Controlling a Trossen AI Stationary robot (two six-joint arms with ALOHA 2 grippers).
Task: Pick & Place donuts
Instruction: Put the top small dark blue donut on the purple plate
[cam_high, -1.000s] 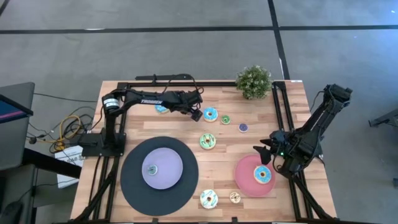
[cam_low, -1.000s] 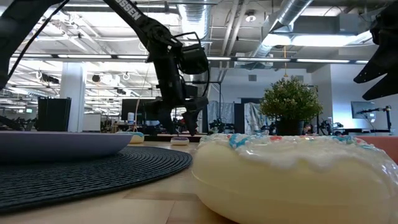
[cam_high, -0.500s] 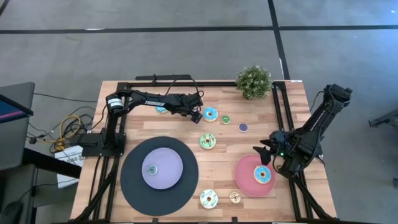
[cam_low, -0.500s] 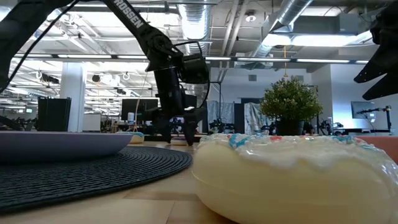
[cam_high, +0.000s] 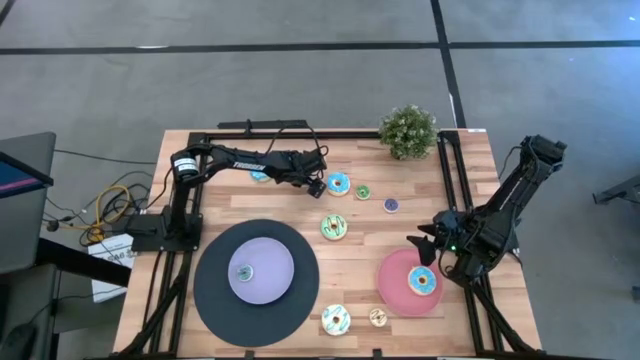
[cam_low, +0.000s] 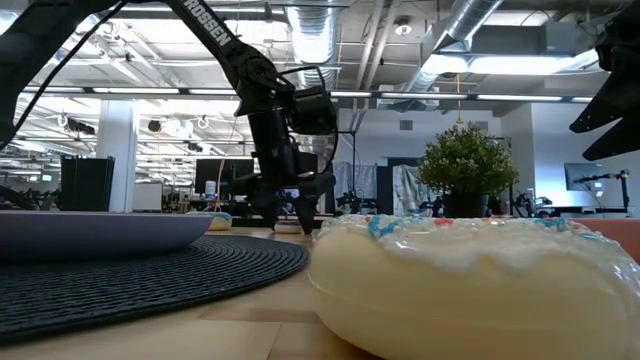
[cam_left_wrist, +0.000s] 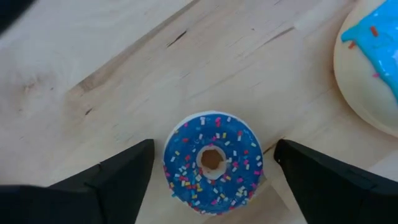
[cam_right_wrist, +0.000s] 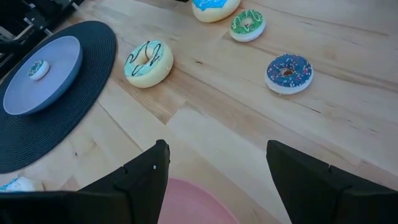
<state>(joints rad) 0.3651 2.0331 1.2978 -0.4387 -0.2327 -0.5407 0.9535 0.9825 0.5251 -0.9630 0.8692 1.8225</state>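
Straddling a small blue sprinkled donut (cam_left_wrist: 213, 162) near the table's far edge, the left gripper (cam_left_wrist: 211, 163) holds its fingers wide, not touching it. The right gripper (cam_right_wrist: 214, 165) hangs spread wide above the pink plate (cam_high: 396, 281) near the right edge.

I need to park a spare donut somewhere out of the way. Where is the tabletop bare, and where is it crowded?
Bare wood lies between the black mat and the pink plate, below the green-iced donut. The back-left corner behind the left arm is also bare. Crowded: the back row by the left tool, open over a small blue donut, beside the blue-iced donut.
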